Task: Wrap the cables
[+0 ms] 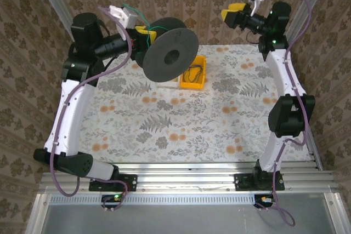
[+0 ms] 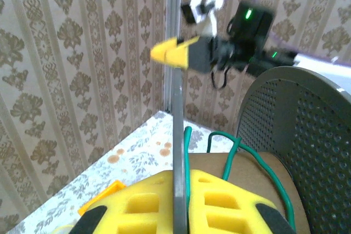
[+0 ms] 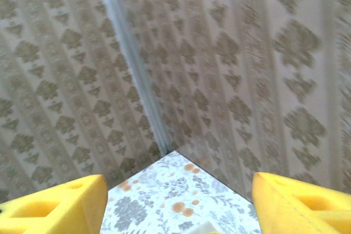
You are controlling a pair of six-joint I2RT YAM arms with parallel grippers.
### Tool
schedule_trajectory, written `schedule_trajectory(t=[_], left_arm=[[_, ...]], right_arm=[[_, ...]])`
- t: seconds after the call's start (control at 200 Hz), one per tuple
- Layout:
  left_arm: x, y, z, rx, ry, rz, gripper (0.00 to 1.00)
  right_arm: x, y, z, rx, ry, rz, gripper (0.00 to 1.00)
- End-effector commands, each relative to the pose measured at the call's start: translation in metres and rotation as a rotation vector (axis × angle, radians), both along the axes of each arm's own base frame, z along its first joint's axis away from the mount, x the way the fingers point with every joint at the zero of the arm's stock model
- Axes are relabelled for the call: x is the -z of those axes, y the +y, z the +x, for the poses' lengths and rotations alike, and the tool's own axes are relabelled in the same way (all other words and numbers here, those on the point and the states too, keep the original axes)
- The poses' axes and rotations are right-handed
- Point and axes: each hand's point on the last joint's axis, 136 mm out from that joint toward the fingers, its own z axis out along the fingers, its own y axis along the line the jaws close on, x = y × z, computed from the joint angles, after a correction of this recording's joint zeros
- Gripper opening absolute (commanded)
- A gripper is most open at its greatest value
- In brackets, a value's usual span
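text: none legible | labels: none | numbers: none

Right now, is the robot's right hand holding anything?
No, the right gripper is wide open, with nothing between its jaws.

soft, even, fairly bright light. top view sharp. in the left wrist view the spool [image 2: 296, 130] up close is soft, the far arm [image 2: 241, 42] blurred; right wrist wallpaper [image 3: 219, 69] blurred throughout.
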Motion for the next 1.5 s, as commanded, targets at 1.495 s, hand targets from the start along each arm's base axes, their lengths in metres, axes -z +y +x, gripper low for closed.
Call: schedule_trajectory(t=[1.495], left_arm=[[0.094,-0.061,0.016,-0.067,-0.034,0.535,0.0]], right_arm=[[-0.039,0.117,-0.147,-0.448,0.115,-0.173,0.63]])
